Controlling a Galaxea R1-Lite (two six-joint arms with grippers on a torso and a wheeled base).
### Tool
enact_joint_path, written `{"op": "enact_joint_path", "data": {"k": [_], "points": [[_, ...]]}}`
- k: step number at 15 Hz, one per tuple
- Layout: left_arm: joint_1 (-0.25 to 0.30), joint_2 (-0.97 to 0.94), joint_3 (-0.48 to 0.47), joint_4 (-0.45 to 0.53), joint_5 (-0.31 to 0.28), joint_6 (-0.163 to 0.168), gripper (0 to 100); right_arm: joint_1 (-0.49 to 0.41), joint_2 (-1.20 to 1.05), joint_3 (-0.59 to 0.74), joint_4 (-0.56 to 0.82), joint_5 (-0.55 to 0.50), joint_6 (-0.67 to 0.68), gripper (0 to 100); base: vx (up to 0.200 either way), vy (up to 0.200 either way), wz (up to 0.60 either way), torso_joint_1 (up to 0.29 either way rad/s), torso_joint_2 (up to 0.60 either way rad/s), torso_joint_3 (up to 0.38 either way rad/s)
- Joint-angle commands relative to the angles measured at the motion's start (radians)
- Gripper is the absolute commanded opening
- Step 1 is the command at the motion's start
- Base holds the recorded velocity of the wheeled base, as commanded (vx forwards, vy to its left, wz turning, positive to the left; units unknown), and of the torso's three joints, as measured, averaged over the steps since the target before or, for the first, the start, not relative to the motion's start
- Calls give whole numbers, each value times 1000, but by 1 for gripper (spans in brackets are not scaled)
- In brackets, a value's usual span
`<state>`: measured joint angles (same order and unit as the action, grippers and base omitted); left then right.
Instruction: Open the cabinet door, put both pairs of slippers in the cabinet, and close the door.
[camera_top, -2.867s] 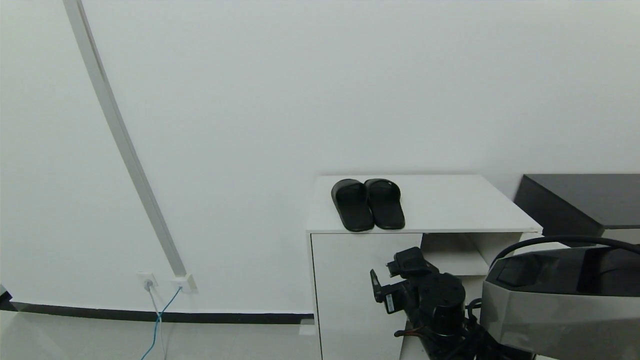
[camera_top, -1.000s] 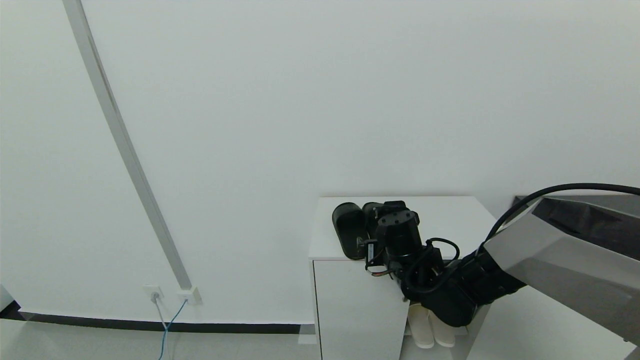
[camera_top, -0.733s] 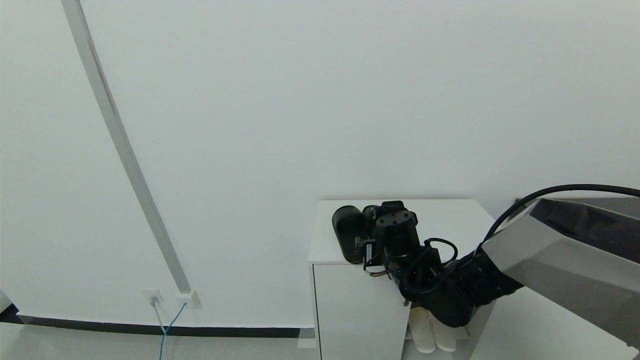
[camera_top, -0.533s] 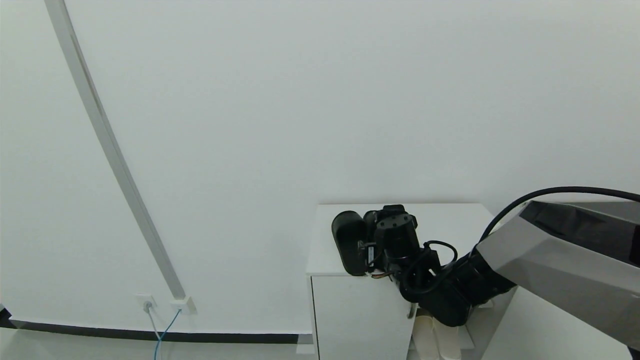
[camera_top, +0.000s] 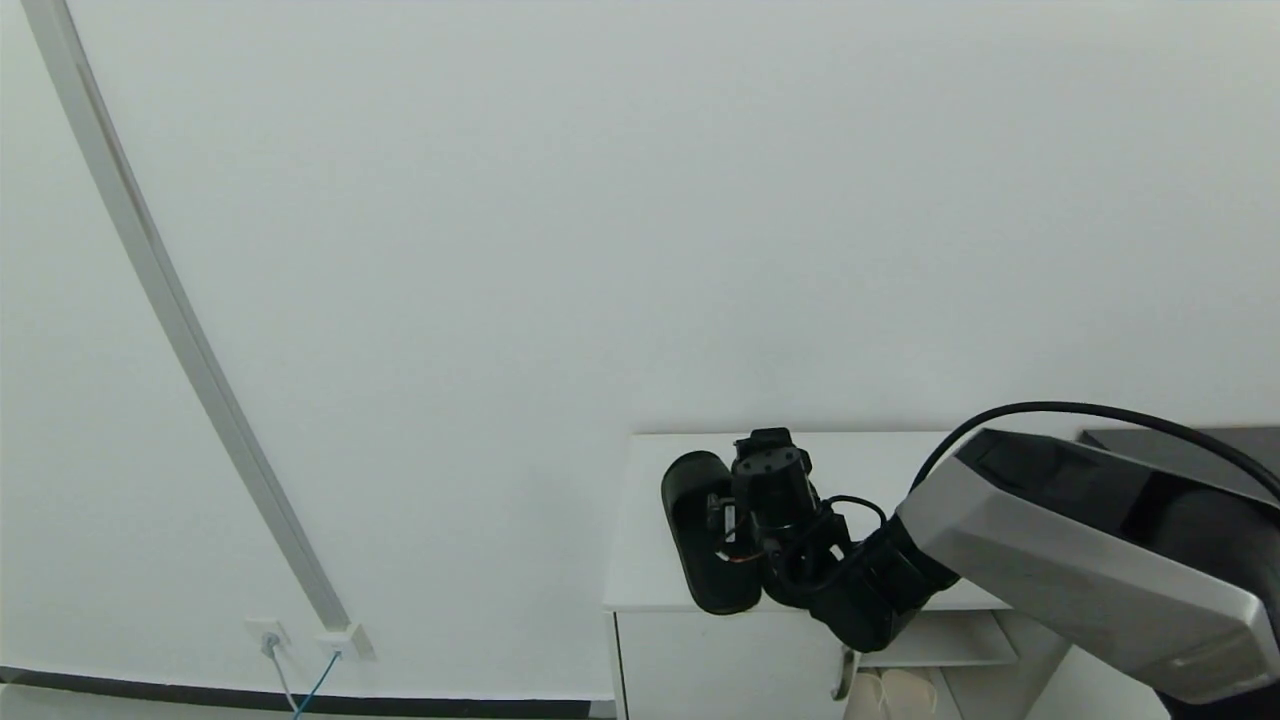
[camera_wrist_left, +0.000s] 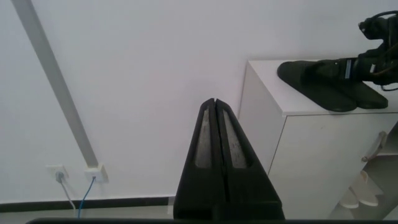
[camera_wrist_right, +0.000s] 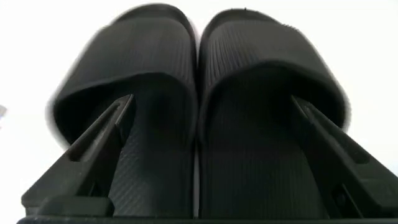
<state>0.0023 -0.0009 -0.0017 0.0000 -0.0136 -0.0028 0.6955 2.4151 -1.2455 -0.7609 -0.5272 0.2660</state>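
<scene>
while the black slippers (camera_top: 700, 540) lie on the cabinet (camera_top: 890, 465) top at the lower centre of the head frame, a white pair (camera_top: 885, 692) already sits in its open compartment below, so this pair and the closing are left. the right wrist view gives what the head view cannot: the right gripper (camera_wrist_right: 211, 99) spread, a finger apparently under each strap, nothing clenched. the left wrist view adds the left gripper (camera_wrist_left: 215, 143) pressed together, empty.

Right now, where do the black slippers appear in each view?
Head view: black slippers on the white cabinet top, lower centre, at the right gripper.
Left wrist view: slippers farther off, on the same top.
Right wrist view: the pair close up, side by side.
Shared landmark: the right gripper.
</scene>
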Motion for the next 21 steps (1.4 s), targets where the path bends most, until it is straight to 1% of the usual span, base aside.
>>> {"op": "enact_joint_path", "data": {"k": [1,5,8,12,13,20,21], "points": [[1,1,0,0,0,0,0,-19,65,-58,-3,3,-13,100,0,0,0,0,0,0],[1,1,0,0,0,-2,0,-45,128,-155,-3,4,-59,100,0,0,0,0,0,0],[1,1,0,0,1,-2,0,-54,167,-215,-3,4,-62,100,0,0,0,0,0,0],[1,1,0,0,1,-3,0,-59,185,-238,-3,4,-60,100,0,0,0,0,0,0],[1,1,0,-2,1,-3,0,-59,185,-236,-6,4,-59,0,0,0,0,0,0,0],[1,1,0,0,1,-3,0,-59,153,-216,-26,3,-60,0,0,0,0,0,0,0],[1,1,0,0,1,-3,0,-59,133,-196,-26,3,-60,0,0,0,0,0,0,0]]}}
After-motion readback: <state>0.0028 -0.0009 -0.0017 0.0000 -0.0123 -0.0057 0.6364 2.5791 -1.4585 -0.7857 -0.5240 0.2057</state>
